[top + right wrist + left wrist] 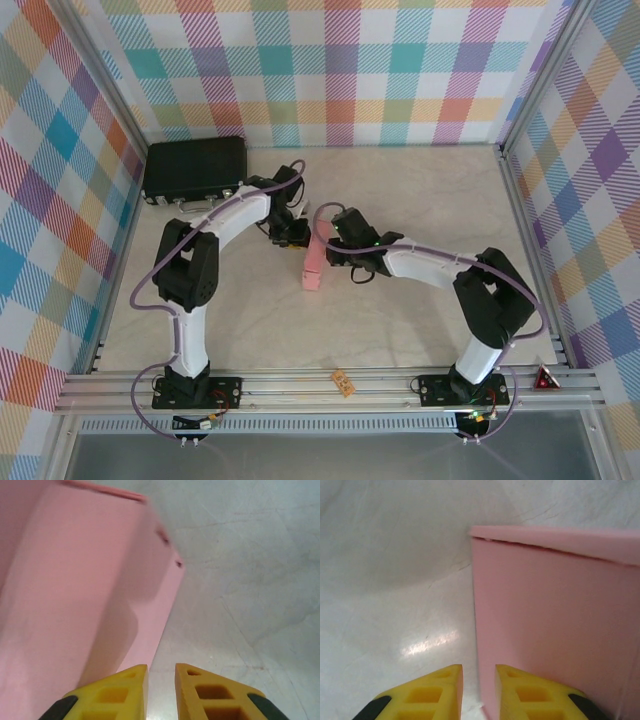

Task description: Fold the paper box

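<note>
The salmon-pink paper box [314,258] stands partly folded near the table's middle, squeezed in between my two grippers. My left gripper [296,237] is against its left side. In the left wrist view an upright pink wall [555,620] rises close ahead, and its left edge runs down into the narrow gap of the left gripper [479,672]. My right gripper [335,255] is at the box's right side. The right wrist view has a pink panel [75,580] on the left, and the right gripper [161,670] is narrowly open with bare table showing in the gap.
A black hard case [195,168] lies at the back left, behind the left arm. The pale marble table [400,320] is ringed by checked walls. A small orange tag [343,380] sits on the front rail.
</note>
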Robot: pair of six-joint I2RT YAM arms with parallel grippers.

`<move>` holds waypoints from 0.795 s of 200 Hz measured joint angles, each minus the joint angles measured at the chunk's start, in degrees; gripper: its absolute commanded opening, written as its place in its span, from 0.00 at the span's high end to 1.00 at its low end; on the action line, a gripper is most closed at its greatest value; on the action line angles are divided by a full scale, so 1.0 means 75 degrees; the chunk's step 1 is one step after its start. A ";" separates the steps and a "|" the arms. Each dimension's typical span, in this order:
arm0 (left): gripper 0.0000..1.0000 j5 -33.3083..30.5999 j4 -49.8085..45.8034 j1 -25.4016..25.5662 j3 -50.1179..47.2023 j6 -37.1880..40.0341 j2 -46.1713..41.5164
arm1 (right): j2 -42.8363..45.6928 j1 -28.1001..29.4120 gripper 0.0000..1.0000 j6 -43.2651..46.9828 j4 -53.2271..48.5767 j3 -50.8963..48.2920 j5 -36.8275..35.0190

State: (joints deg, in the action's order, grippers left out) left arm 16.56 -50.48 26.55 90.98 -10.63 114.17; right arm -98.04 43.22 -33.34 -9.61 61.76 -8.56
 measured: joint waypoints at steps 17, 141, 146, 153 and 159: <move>0.76 -0.0114 0.0178 -0.0006 -0.0259 -0.0221 -0.0192 | -0.0105 -0.0009 0.77 0.0026 -0.0017 0.0111 0.0032; 0.77 -0.0682 0.0554 0.0009 -0.0434 -0.0641 -0.0274 | 0.0629 -0.0265 0.66 0.0099 0.0047 0.0111 0.1014; 0.76 -0.0694 0.0557 0.0009 -0.0449 -0.0644 -0.0274 | 0.0618 -0.0291 0.65 0.0093 0.0064 0.0111 0.1119; 0.76 -0.0705 0.0554 0.0009 -0.0460 -0.0644 -0.0274 | 0.0592 -0.0326 0.63 0.0093 0.0096 0.0125 0.1239; 0.76 -0.0708 0.0551 0.0009 -0.0466 -0.0641 -0.0274 | 0.0551 -0.0329 0.62 0.0079 0.0114 0.0146 0.1317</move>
State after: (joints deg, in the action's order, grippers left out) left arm 11.25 -46.35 26.61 87.48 -15.44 112.12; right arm -93.91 40.75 -32.75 -8.75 62.85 1.32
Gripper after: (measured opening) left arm 0.236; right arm 0.357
